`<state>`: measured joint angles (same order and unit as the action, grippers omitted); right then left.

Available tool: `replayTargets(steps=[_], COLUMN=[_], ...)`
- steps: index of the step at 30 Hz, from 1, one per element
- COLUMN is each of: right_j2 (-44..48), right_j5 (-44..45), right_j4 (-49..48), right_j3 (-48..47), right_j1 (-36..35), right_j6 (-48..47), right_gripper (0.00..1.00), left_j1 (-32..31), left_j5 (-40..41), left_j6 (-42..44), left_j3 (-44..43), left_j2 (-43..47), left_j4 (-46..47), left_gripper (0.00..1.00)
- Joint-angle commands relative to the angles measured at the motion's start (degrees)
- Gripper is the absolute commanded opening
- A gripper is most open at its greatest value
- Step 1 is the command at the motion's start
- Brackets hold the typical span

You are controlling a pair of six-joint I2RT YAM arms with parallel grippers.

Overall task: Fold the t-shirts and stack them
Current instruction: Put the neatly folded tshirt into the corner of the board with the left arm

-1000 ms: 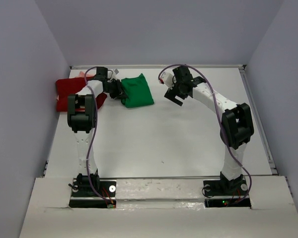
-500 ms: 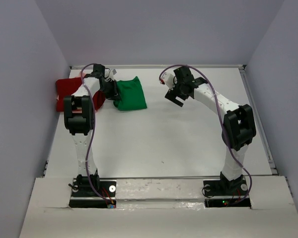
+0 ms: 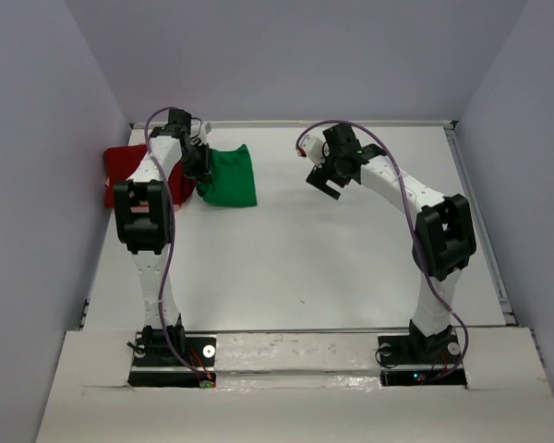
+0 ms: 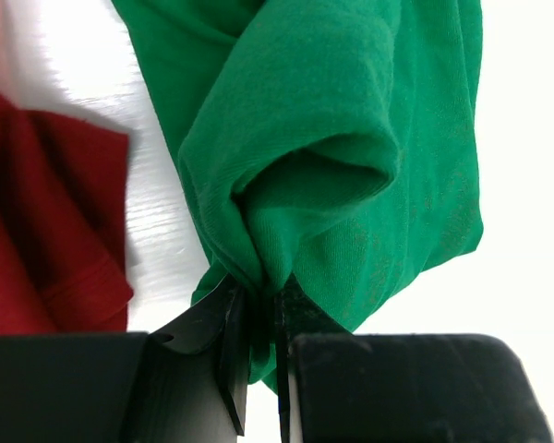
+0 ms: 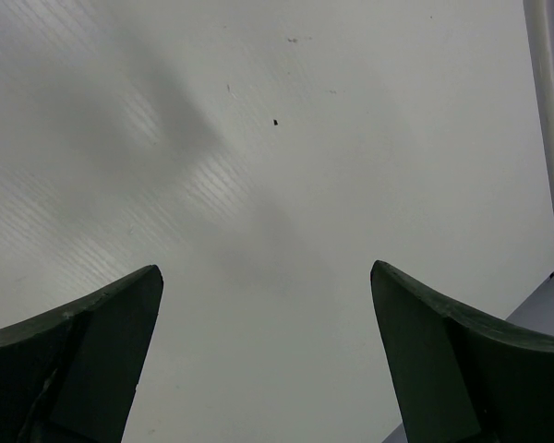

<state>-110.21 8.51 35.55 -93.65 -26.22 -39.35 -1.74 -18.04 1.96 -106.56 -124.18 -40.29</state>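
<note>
A folded green t-shirt (image 3: 229, 175) lies at the far left of the table, and my left gripper (image 3: 199, 170) is shut on its left edge. In the left wrist view the green t-shirt (image 4: 351, 148) bunches up where it is pinched at my left gripper (image 4: 258, 314). A dark red t-shirt (image 3: 127, 164) lies folded just left of it, partly hidden by the left arm; the dark red t-shirt (image 4: 46, 240) sits at the left of the wrist view. My right gripper (image 3: 323, 180) hovers open right of the green shirt. The right gripper (image 5: 268, 277) frames only bare table.
A grey wall stands close behind and left of the red shirt. A raised rim (image 3: 475, 212) runs along the table's right side, and another along its back edge, seen as the rim (image 5: 547, 120) in the right wrist view. The arm bases (image 3: 295, 355) sit at the near edge.
My left gripper has dragged the green t-shirt leftward, toward the dark red one, still holding it. The right arm has stayed where it was.
</note>
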Motion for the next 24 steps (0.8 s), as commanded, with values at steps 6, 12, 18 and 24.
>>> replayTargets(steps=[6, 12, 18, 24], right_j2=[3.6, 3.43, 3.25, 3.43], right_j5=[-0.69, -0.78, -0.69, -0.25], right_j4=[-1.62, -1.89, -1.89, -1.8], right_j3=[0.83, 0.75, 1.1, 1.27], right_j1=[0.29, 0.29, 0.29, 0.29], right_j6=[0.59, 0.59, 0.51, 0.42], right_gripper=[1.0, 1.0, 1.0, 1.0], left_j1=[0.51, 0.51, 0.51, 0.51], left_j5=[6.0, 7.41, 3.2, -0.76], left_j6=[2.17, 2.88, 2.79, 2.26], left_j3=[-4.79, -5.06, -2.95, -2.51], left_j2=[4.48, 4.65, 4.13, 1.23], left_j4=[-4.53, -5.85, -5.15, -4.97], left_gripper=[0.0, 0.0, 0.0, 0.0])
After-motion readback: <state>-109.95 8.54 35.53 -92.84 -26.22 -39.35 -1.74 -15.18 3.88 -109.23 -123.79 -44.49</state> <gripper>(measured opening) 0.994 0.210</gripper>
